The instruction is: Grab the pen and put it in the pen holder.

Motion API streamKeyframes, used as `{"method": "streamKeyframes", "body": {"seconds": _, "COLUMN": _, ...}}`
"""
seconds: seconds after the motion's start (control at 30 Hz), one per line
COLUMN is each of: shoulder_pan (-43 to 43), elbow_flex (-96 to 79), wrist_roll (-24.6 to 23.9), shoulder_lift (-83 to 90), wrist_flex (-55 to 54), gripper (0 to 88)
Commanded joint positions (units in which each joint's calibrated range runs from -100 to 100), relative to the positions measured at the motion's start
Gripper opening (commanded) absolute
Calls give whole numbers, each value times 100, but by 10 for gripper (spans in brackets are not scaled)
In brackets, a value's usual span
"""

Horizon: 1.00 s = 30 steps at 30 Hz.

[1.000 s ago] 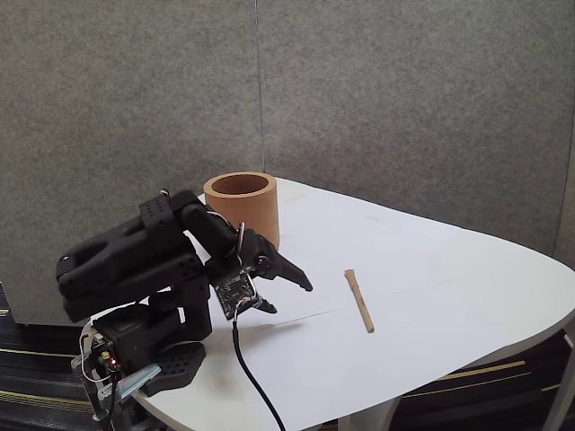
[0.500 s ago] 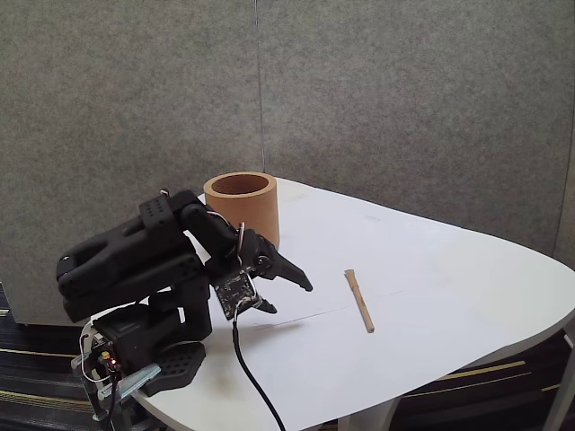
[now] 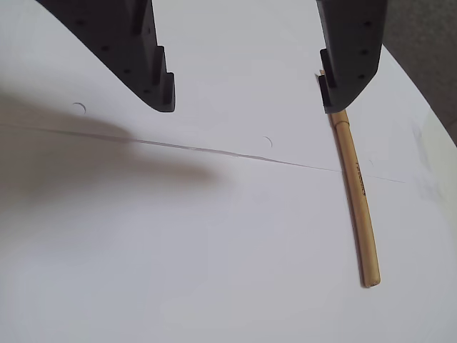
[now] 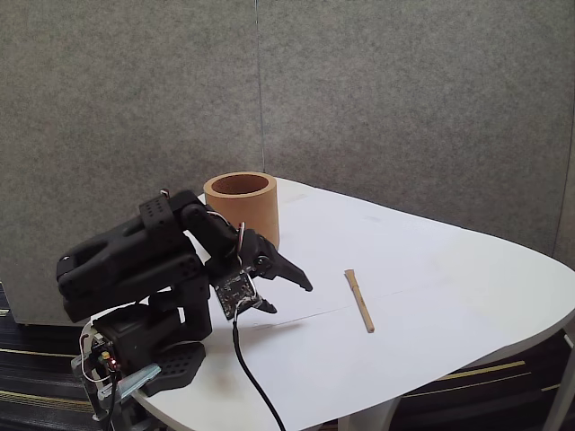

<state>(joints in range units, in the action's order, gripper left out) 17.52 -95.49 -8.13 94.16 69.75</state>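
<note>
On the white table [image 4: 431, 296], toward four o'clock of the fixed view, the pen [image 4: 359, 301] lies flat and alone, a thin tan stick with its long axis running roughly from eleven to five. From the wrist view the pen [image 3: 355, 196] sits at three o'clock, its upper end seemingly just under the right-hand fingertip, though contact is hard to judge. Spread wide and holding nothing, the gripper [image 4: 286, 294] hovers near the tabletop, at nine o'clock from the pen and apart from it. Behind the arm, toward eleven o'clock, the pen holder [image 4: 241, 208] stands upright.
</note>
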Motion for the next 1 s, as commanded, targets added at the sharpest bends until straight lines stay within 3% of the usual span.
{"method": "streamKeyframes", "body": {"seconds": 0.0, "shoulder_pan": -9, "elbow_flex": 45, "wrist_roll": 21, "shoulder_lift": 15, "wrist_flex": -42, "gripper": 286}}
{"method": "streamKeyframes", "body": {"seconds": 0.5, "shoulder_pan": -17, "elbow_flex": 3881, "wrist_roll": 26, "shoulder_lift": -335, "wrist_flex": -42, "gripper": 286}}
{"method": "streamKeyframes", "body": {"seconds": 0.83, "shoulder_pan": 27, "elbow_flex": 7374, "wrist_roll": 16, "shoulder_lift": -3377, "wrist_flex": -42, "gripper": 286}}
{"method": "streamKeyframes", "body": {"seconds": 0.97, "shoulder_pan": 86, "elbow_flex": 8005, "wrist_roll": 21, "shoulder_lift": -4320, "wrist_flex": -42, "gripper": 286}}
